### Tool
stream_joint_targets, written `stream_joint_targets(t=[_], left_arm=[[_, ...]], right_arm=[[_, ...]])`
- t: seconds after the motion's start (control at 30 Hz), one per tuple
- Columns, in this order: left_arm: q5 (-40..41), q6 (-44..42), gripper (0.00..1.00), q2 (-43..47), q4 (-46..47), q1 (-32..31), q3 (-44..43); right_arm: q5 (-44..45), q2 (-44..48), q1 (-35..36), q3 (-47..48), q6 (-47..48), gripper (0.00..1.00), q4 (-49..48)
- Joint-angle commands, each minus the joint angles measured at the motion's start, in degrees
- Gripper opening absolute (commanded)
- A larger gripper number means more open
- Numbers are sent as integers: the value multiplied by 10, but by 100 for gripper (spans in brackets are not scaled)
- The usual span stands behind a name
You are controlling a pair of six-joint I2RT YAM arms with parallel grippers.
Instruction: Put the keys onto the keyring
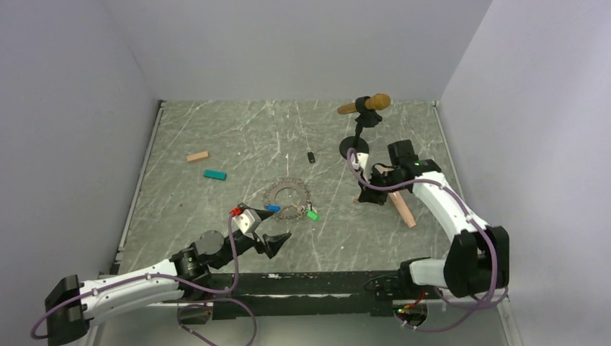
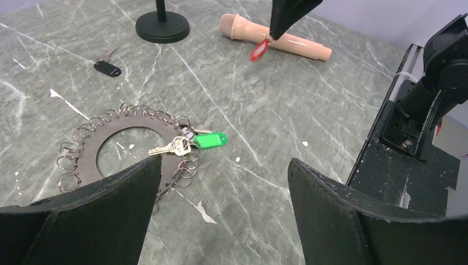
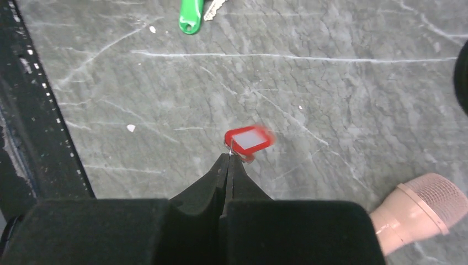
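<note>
Right gripper [image 3: 229,158] pinched fully shut on red tag [image 3: 248,139] (blurred; its key not made out), dangling over table [image 3: 359,83] | left gripper [image 2: 223,165] spread wide, empty, just beside keyring [image 2: 88,144] | keyring flat mid-table, green-tagged key [image 2: 209,140] seemingly touching its rim

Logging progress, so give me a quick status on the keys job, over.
Left gripper open by keyring. Right gripper shut on red key, apart from keyring. Green key at its edge. Mic beside right gripper, not blocking.
</note>
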State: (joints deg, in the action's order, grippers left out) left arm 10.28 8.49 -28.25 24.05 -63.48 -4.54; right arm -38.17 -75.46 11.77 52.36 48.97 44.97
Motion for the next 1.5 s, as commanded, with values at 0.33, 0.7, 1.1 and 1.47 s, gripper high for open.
stream_joint_targets(t=[0.33,0.7,1.1,1.47], left_arm=[[-34,13,90,-21,16,-3,-37],[-39,23,90,-8,6,-2,-25],[-19,29,90,34,-14,-2,-2],[-3,26,91,84,-64,-2,1]], right_arm=[[1,181,-111,12,176,0,209],[193,185,-137,-42,243,0,274],[275,-78,-2,-3,124,0,146],[267,-214,93,62,23,0,88]])
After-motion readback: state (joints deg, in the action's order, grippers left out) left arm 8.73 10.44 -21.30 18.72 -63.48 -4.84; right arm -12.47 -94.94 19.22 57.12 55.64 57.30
